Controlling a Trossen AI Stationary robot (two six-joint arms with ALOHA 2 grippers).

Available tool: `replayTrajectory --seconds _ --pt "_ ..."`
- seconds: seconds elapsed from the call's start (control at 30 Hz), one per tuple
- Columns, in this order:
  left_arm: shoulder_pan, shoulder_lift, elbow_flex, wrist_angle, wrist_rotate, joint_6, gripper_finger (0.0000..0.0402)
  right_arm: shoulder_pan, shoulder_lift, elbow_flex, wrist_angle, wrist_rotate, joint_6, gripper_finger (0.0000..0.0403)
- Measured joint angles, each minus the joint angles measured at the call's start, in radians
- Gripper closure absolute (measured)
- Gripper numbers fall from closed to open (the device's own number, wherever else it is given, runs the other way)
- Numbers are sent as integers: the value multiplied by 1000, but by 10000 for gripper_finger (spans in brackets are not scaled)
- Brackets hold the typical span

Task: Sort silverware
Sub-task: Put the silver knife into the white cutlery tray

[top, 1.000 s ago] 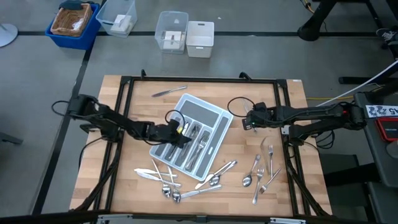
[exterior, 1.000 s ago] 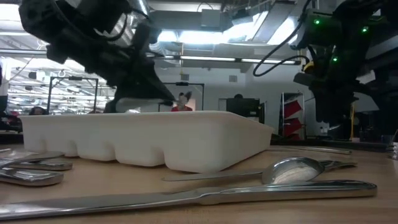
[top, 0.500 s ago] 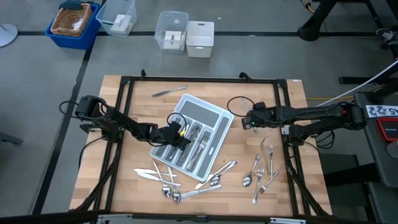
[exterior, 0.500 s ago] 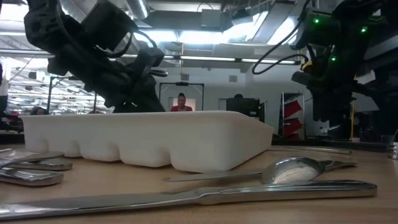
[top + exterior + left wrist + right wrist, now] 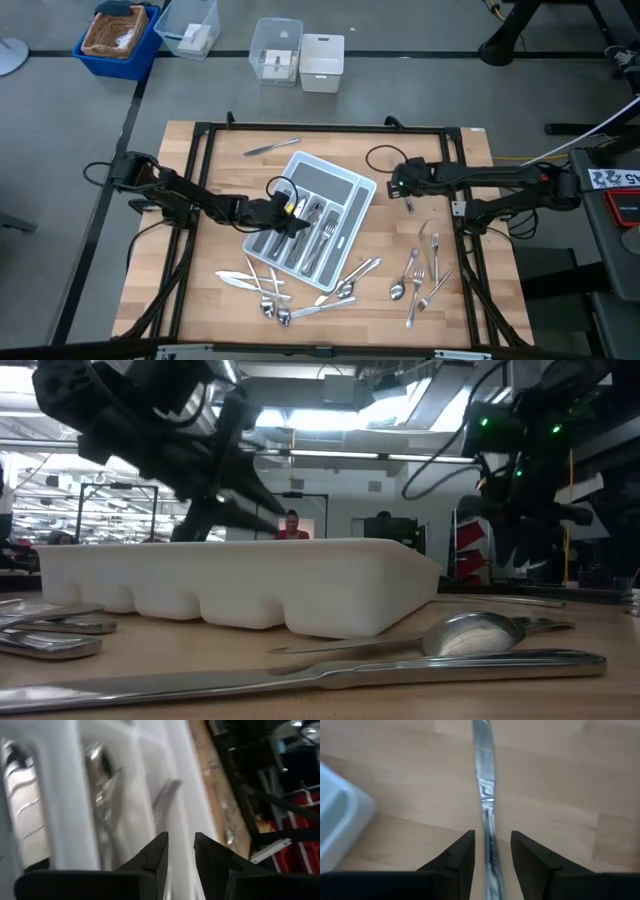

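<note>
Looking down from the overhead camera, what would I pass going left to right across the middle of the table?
Left gripper over the tray's left side → grey cutlery tray → right gripper, with a knife on the table below it → loose forks and spoons lying lower right.

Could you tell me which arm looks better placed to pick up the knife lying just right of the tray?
Probably the right: the right gripper hangs with open fingers above that knife, while the left gripper is over the tray.
</note>
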Motion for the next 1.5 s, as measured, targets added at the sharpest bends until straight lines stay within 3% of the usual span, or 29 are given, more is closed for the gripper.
replayTrajectory --seconds 0.33,0.73,1.17,1.5 --pt "2 -120 0 1 -6 92 323 -140 162 0 113 -134 -147 274" --pt "2 -128 -1 0 -7 96 323 -158 286 6 130 -169 -235 275" --pt "2 -128 -1 0 -7 102 323 -158 298 6 137 -221 -238 377" --pt "2 -128 -1 0 -7 98 323 -159 304 32 121 -244 -238 371"
